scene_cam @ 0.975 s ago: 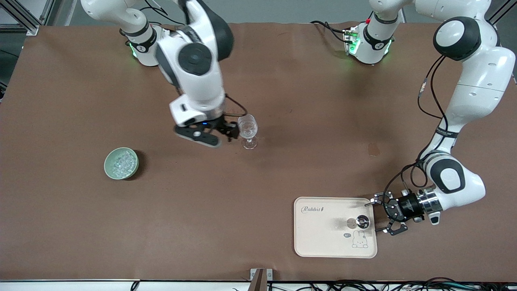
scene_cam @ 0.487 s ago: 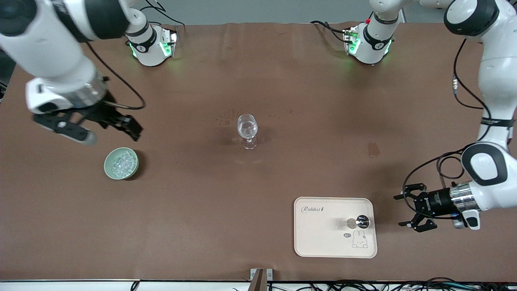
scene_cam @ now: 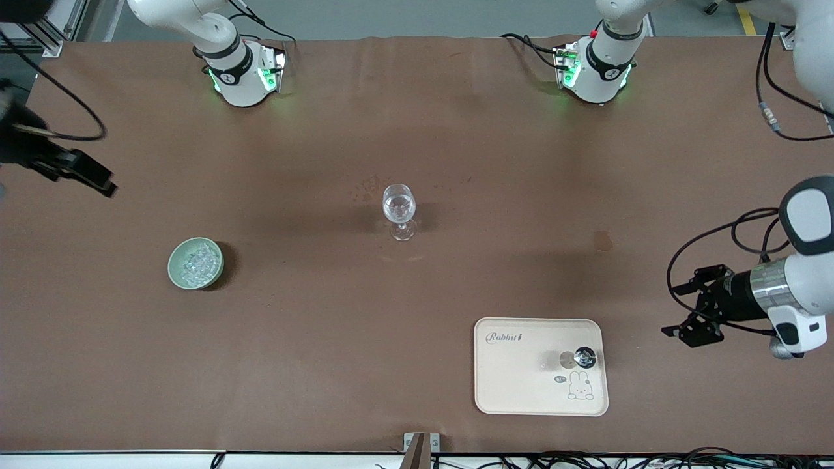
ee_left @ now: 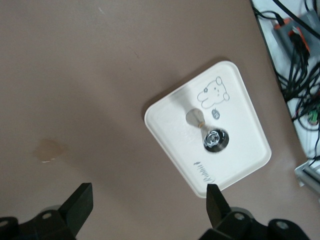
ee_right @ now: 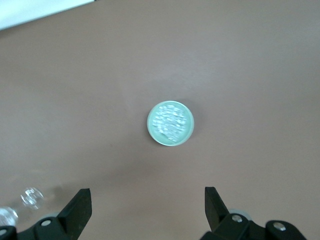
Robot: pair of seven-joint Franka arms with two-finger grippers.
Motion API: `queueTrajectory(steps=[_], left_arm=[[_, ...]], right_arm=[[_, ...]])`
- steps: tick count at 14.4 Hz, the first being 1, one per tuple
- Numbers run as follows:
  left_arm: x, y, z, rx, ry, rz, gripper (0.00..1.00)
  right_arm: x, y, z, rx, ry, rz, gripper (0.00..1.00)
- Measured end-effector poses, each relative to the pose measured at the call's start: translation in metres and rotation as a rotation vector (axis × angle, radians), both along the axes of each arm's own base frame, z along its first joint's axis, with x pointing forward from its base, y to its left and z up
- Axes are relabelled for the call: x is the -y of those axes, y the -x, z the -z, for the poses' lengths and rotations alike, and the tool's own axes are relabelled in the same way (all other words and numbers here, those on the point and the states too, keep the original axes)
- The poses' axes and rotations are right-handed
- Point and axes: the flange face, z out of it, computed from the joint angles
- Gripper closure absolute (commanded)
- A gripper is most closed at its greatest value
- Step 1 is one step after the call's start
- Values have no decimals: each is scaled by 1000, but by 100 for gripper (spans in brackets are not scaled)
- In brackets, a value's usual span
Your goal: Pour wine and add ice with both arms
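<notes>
Both your arms have swung out since a second ago; right gripper [scene_cam: 78, 170] left the stemmed glass [scene_cam: 399, 210] and sits over the right arm's end of the table, fingers spread, empty; left gripper [scene_cam: 696, 306] backed off the tray [scene_cam: 515, 378], also spread; ice [scene_cam: 197, 262] sits in the green bowl [scene_cam: 174, 268]; jigger [scene_cam: 584, 357] on the tray

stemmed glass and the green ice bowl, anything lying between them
Nothing: the front view shows only bare brown table between the stemmed glass and the pale green bowl.
</notes>
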Motion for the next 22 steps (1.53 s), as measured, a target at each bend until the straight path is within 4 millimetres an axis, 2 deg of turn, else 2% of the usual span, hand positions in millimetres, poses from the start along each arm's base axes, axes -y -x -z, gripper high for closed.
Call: queueTrajectory(steps=[2,4,5,9,13,19,22], left_arm=[[28,17,-40,34,-104,119,0],[42,35,-72,58,-186,260,0],[44,43,-87,69,-221,329,0],[38,71,-142,117,-320,568,0],[43,101,-182,104,-377,663,0],[60,135,-218,103,-411,797,0],[55,144,-226,115,-333,817,0]], right_arm=[[37,13,-9,-19,-10,-37,0],[60,21,-13,-25,-14,-74,0],[62,21,-14,-25,-12,-84,0],[45,16,-13,-8,-15,-115,0],[51,8,-18,12,-18,-104,0],[41,2,-17,11,-21,-126,0],[37,4,-18,-2,-23,-133,0]])
